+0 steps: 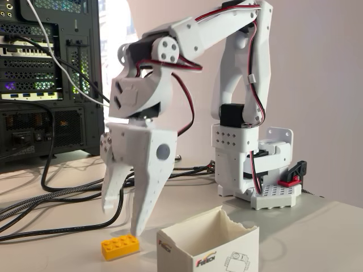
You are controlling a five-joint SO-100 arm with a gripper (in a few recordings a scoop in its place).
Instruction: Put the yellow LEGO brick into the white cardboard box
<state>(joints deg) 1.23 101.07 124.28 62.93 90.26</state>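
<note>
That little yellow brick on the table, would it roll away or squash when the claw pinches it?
The yellow LEGO brick lies flat on the table, so it probably won't roll. It looks like hard plastic, likely stiff and light. Its glossy sides might slip between the gripper fingers, which hang apart above it.

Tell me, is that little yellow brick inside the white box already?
Not yet. The yellow LEGO brick lies on the table just left of the white cardboard box, with the gripper hanging open above it.
</note>
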